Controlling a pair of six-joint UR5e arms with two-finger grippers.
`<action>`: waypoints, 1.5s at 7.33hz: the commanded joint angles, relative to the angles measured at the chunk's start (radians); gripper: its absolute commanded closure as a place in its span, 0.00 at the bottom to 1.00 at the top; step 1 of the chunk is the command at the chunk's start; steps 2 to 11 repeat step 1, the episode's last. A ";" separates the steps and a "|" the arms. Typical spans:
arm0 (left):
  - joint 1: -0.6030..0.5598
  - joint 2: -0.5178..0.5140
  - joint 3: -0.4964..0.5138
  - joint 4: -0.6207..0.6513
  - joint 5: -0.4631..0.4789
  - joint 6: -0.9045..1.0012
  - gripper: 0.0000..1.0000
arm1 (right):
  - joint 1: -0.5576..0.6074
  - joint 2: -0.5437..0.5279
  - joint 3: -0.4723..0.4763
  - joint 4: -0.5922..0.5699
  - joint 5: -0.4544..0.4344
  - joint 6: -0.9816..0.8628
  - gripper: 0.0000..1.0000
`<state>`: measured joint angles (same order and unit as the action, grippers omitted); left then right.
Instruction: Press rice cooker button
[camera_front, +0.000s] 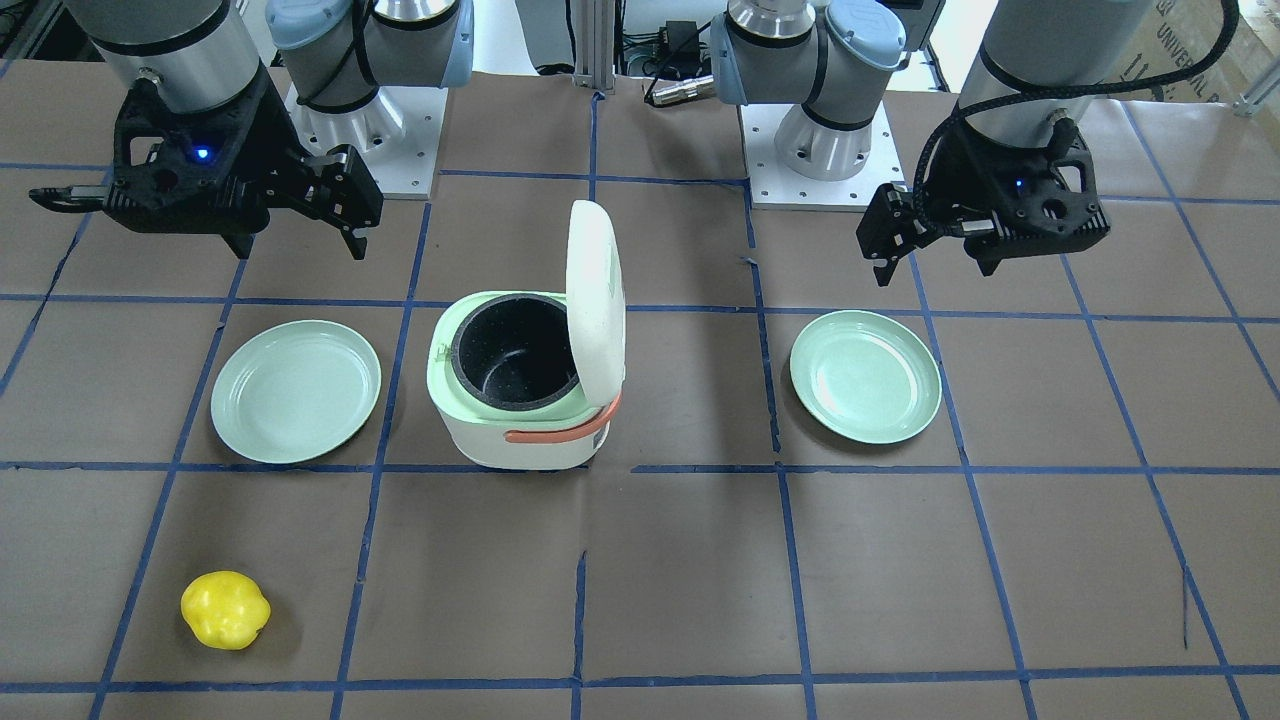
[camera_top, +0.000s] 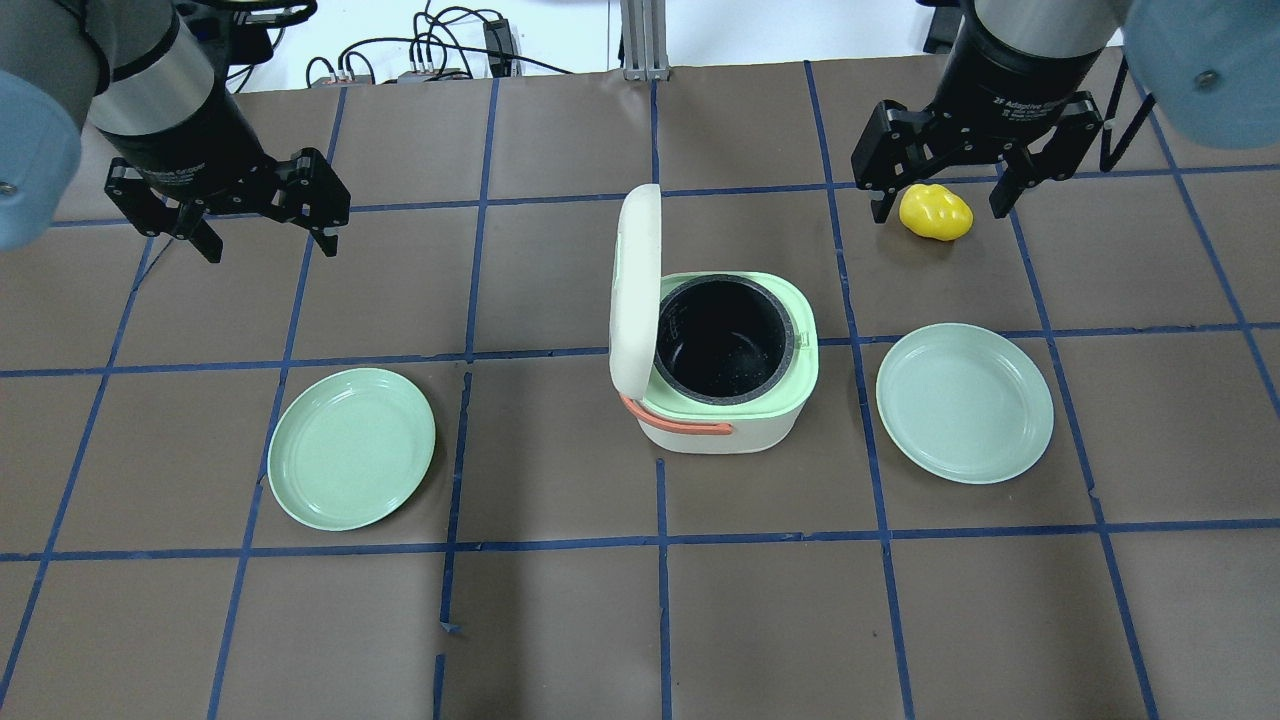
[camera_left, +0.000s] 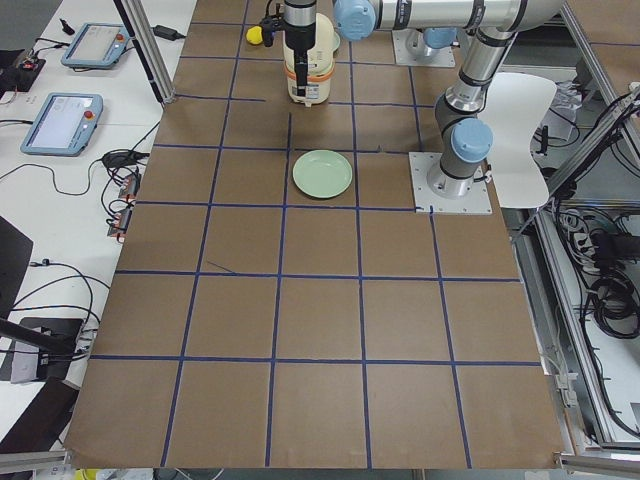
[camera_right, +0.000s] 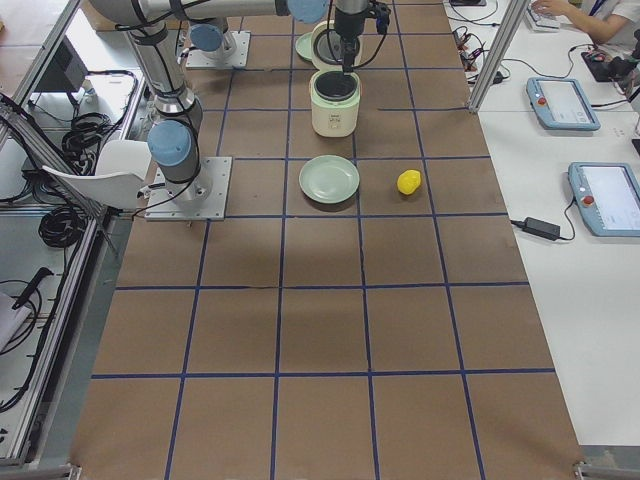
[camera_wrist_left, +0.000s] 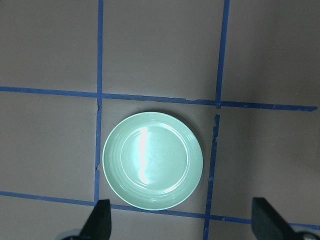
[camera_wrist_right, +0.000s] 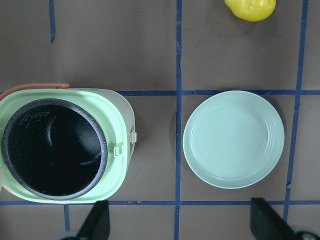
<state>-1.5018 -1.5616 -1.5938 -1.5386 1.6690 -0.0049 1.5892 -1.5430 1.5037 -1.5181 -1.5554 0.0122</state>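
Note:
The white and green rice cooker (camera_top: 745, 425) stands mid-table with its lid (camera_top: 637, 285) swung up and the black pot (camera_top: 722, 340) bare. It also shows in the front view (camera_front: 520, 435) and the right wrist view (camera_wrist_right: 117, 112), where a small button-like tab (camera_wrist_right: 133, 136) sits on the wall facing the right plate. My left gripper (camera_top: 262, 230) is open and empty, high above the table left of the cooker. My right gripper (camera_top: 940, 205) is open and empty, hovering beyond the cooker to its right. Neither touches the cooker.
A green plate (camera_top: 350, 447) lies left of the cooker, directly under the left gripper's camera (camera_wrist_left: 152, 160). Another green plate (camera_top: 965, 402) lies to the cooker's right (camera_wrist_right: 233, 139). A yellow lumpy object (camera_top: 935, 212) sits beyond that plate, below the right gripper.

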 joint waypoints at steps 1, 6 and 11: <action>0.000 0.000 0.000 0.000 0.000 -0.001 0.00 | 0.000 0.000 0.001 -0.002 0.000 0.000 0.00; 0.000 0.000 0.000 0.000 0.000 -0.001 0.00 | 0.000 0.000 0.001 -0.002 0.000 0.000 0.00; 0.000 0.000 0.000 0.000 0.000 -0.001 0.00 | 0.000 0.000 0.001 -0.002 0.000 0.000 0.00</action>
